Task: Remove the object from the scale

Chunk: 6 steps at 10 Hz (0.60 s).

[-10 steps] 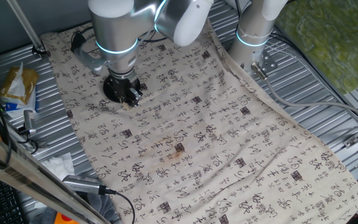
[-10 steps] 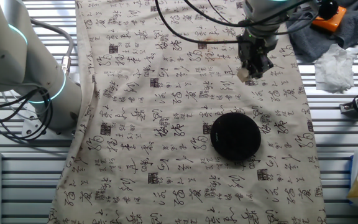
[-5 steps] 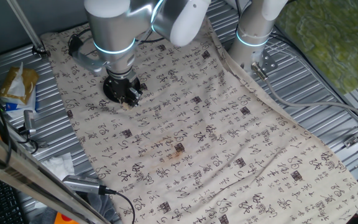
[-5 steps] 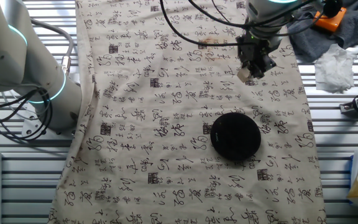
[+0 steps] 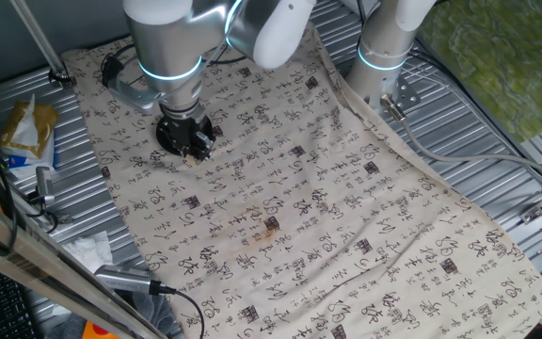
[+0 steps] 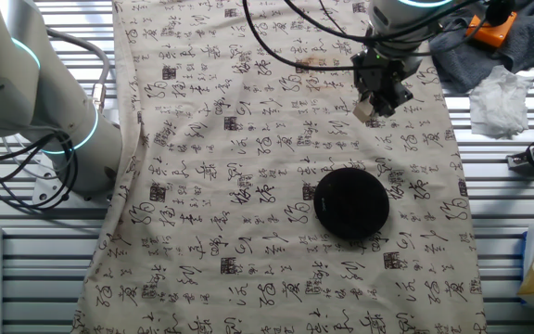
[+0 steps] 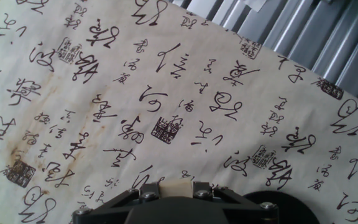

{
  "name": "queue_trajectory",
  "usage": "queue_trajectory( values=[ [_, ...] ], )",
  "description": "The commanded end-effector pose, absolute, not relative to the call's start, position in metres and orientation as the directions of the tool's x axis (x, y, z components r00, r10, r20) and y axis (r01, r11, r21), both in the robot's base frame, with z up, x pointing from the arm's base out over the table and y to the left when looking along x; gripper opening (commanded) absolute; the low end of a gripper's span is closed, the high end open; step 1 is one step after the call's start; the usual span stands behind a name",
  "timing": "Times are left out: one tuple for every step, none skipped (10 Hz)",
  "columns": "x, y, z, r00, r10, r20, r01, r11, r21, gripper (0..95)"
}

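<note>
My gripper [image 6: 367,107] is shut on the small tan wooden block [image 6: 363,109] and holds it above the printed cloth, away from the scale. The scale [image 6: 350,202] is a flat round black disc lying bare on the cloth, nearer the camera than the gripper in that fixed view. In the hand view the block [image 7: 176,190] sits clamped between the two dark fingers [image 7: 140,193] at the bottom edge, and a dark arc of the scale [image 7: 272,210] shows at the lower right. In the other fixed view the gripper [image 5: 192,153] holds the block [image 5: 192,158], and the arm hides part of the scale.
A cream cloth [image 6: 248,186] with black characters covers the table; a brownish stain [image 5: 269,226] marks its middle. A second arm's base [image 5: 384,56] stands at the cloth's edge. Crumpled tissue [image 6: 503,97], an orange object [image 6: 485,28], a pack of tissues and cables lie on the ribbed metal around it.
The gripper with the block has stayed in place; the block stays clamped and the scale has not moved.
</note>
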State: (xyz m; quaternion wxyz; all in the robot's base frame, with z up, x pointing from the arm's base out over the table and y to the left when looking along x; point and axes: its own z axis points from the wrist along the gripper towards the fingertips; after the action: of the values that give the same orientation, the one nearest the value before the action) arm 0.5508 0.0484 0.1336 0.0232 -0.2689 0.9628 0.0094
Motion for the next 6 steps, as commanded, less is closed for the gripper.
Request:
queue_trajectory(
  values=[
    [0.5499,0.0488,0.1341,-0.853,-0.519,-0.056,-0.52,0.854,0.011,0.0],
    [0.5499,0.0488,0.1341,-0.852,-0.521,-0.057,-0.522,0.853,0.012,0.0],
    [0.5499,0.0488,0.1341,-0.85,-0.523,-0.058,-0.524,0.851,0.013,0.0],
    [0.5499,0.0488,0.1341,-0.85,-0.523,-0.059,-0.525,0.851,0.012,0.0],
    [0.5499,0.0488,0.1341,-0.85,-0.524,-0.059,-0.526,0.851,0.012,0.0],
    [0.5507,0.0503,0.1329,-0.849,-0.525,-0.058,-0.527,0.85,0.01,0.0]
  ],
)
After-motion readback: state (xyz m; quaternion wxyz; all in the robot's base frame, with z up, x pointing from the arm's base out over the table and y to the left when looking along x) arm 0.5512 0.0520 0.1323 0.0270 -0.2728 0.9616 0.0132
